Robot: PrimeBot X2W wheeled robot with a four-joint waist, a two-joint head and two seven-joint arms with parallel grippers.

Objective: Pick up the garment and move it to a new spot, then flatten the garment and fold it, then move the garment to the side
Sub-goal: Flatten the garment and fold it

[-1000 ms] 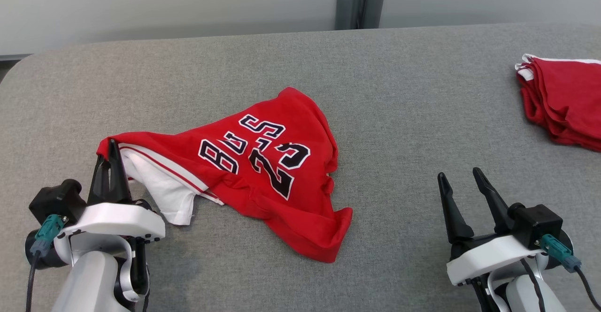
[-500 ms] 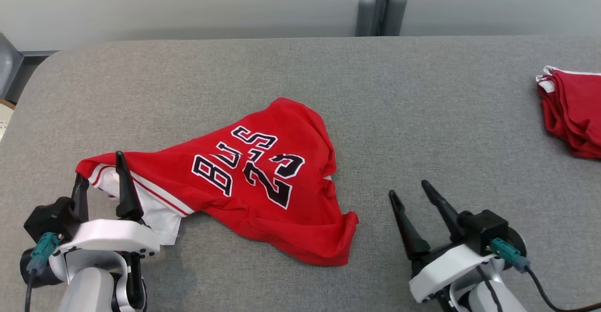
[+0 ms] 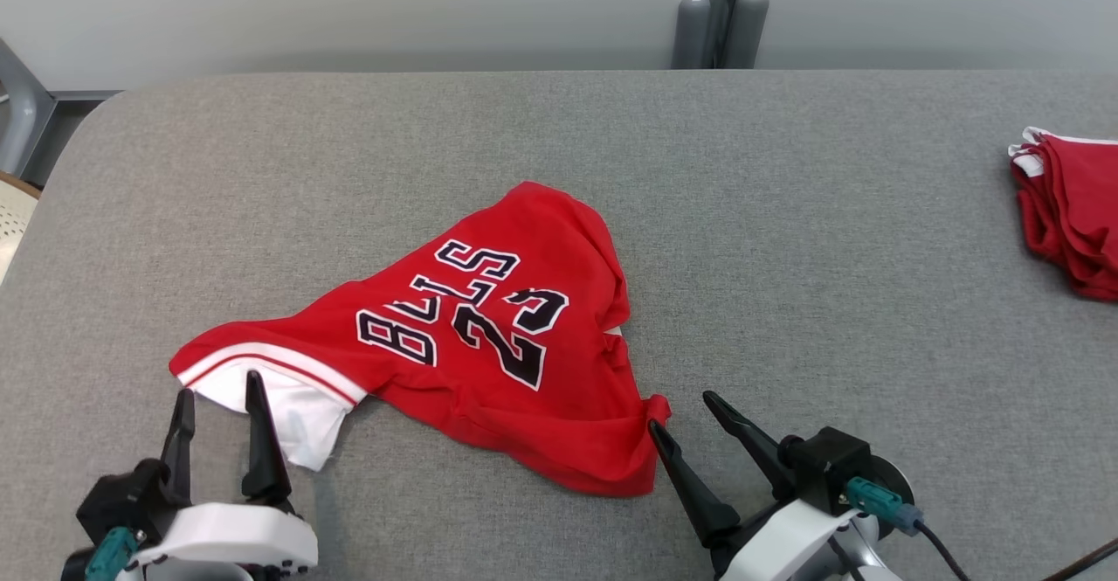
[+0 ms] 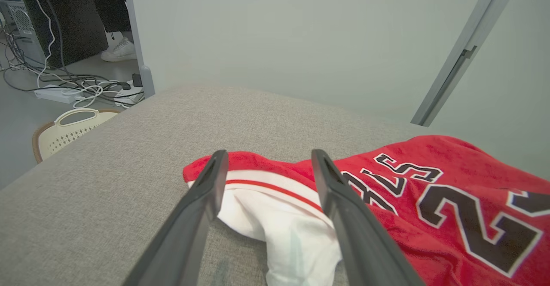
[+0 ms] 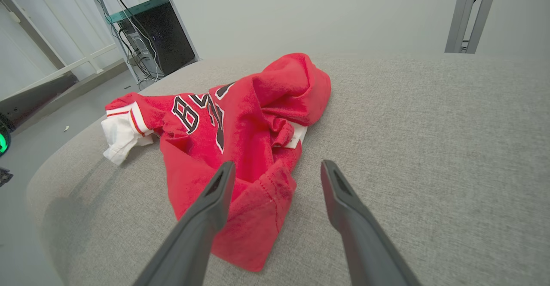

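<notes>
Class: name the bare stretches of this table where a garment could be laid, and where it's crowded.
Free: the stretch between the jersey and the red stack at the right edge; the far strip behind the jersey. Crowded: the near edge, where the left end effector and right end effector flank the jersey.

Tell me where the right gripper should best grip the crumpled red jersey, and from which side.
Probably the stitched hem corner of the crumpled red jersey, nearest the open right gripper, approached low from the robot's right. That corner sticks out free on the grey padded table, just ahead of it.
</notes>
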